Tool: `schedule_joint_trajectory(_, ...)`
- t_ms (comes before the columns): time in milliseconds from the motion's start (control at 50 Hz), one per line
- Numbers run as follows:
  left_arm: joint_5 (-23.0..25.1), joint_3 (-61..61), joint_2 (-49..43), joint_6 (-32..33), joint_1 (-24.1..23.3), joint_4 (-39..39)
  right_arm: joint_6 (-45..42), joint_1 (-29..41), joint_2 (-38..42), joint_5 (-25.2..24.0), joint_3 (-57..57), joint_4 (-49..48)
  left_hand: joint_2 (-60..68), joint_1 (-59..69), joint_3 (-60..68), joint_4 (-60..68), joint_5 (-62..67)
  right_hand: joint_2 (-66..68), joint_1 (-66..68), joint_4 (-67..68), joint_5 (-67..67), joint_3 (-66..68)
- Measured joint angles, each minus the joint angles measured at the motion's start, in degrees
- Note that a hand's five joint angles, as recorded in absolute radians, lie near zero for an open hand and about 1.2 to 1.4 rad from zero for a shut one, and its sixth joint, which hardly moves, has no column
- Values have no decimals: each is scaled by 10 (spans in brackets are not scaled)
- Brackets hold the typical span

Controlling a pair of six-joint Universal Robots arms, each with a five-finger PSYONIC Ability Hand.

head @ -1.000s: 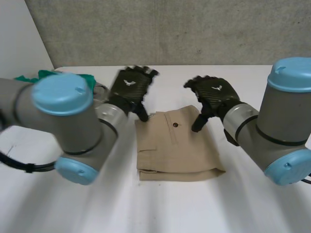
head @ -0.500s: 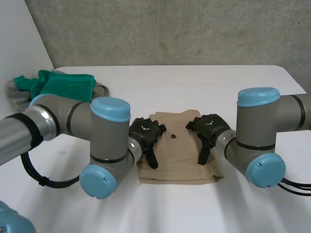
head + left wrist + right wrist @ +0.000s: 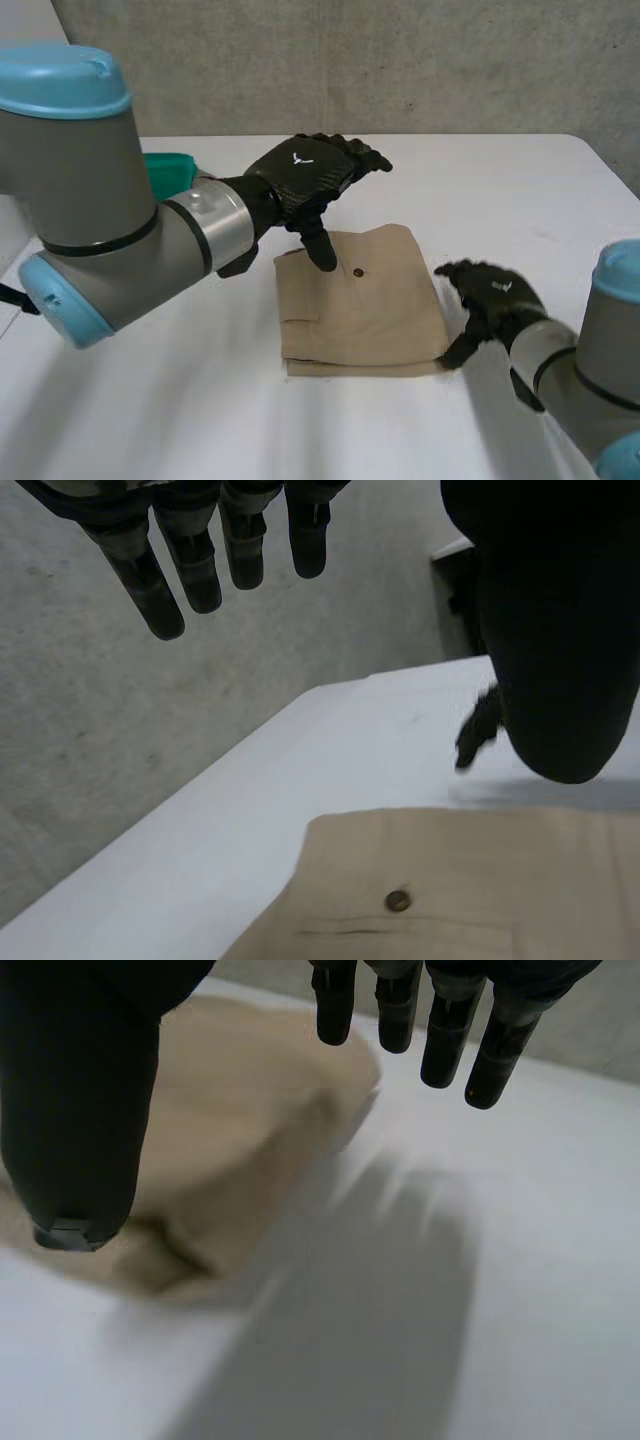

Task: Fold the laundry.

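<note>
Lying on the white counter (image 3: 500, 190) between the two arms, the tan pants (image 3: 365, 300) are already folded into a compact, nearly square packet. A green cloth (image 3: 168, 168) sits well apart at the far left, behind the left arm.

The left hand (image 3: 300, 180) hangs above the packet's far-left corner. Its fingers (image 3: 190, 555) are straight and spread and hold nothing, and its thumb (image 3: 320, 248) points down at the cloth beside the pocket button (image 3: 358, 271). The right hand (image 3: 492, 295) is low at the near-right corner. Its fingers (image 3: 450, 1020) are also straight and empty, and its thumb is at the corner's edge; I cannot tell whether it touches the cloth.

The chief risk, as I judge it, lies at that near-right corner. If the right hand slides sideways while its thumb rests on the edge, it could drag the top layer off the stack and open the fold. The left thumb could do similar harm by catching the pocket or the loose layer at the far-left corner as it descends, wrinkling the flat top.

The long axis seems to run near to far, though only slightly longer than the width. The buttoned pocket lies on the far half, facing up, and the stacked layer edges face the near side.
</note>
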Motion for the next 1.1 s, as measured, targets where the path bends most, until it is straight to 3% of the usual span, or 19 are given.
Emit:
schedule_joint_trajectory(180, 19, -11, 9, -19, 1, -7, 12, 5, 45, -32, 21, -45, 0, 0, 0, 0, 0, 0, 0, 0, 0, 0)
schedule_joint_trajectory(660, 15, -23, 7, -19, -4, -6, 23, 38, 152, -31, -104, -75, 0, 0, 0, 0, 0, 26, 18, 1, 18, 21)
schedule_joint_trajectory(700, 15, -24, 8, -19, -4, -6, 23, 41, 159, -31, -114, -75, 0, 0, 0, 0, 0, 79, 68, 50, 56, 68)
schedule_joint_trajectory(720, 15, -24, 8, -19, -4, -6, 23, 42, 162, -31, -118, -75, 0, 0, 0, 0, 0, 168, 154, 139, 124, 154)
schedule_joint_trajectory(800, 15, -25, 8, -19, -4, -6, 24, 45, 173, -31, -135, -75, 0, 0, 0, 0, 0, 245, 213, 211, 182, 227)
schedule_joint_trajectory(820, 15, -25, 8, -19, -4, -6, 24, 46, 177, -31, -142, -76, 0, 0, 0, 0, 0, 406, 317, 375, 320, 391)
schedule_joint_trajectory(840, 15, -25, 8, -20, -4, -6, 25, 46, 186, -31, -157, -75, 0, 0, 0, 0, 0, 517, 388, 503, 435, 471)
schedule_joint_trajectory(1040, 15, -25, 8, -19, -3, -5, 37, 31, 231, -32, -271, -65, 0, 0, 0, 0, 0, 551, 429, 546, 468, 504)
schedule_joint_trajectory(1100, 14, -25, 9, -19, -3, -5, 38, -9, 263, -32, -359, -40, 0, 0, 0, 0, 0, 551, 441, 547, 468, 504)
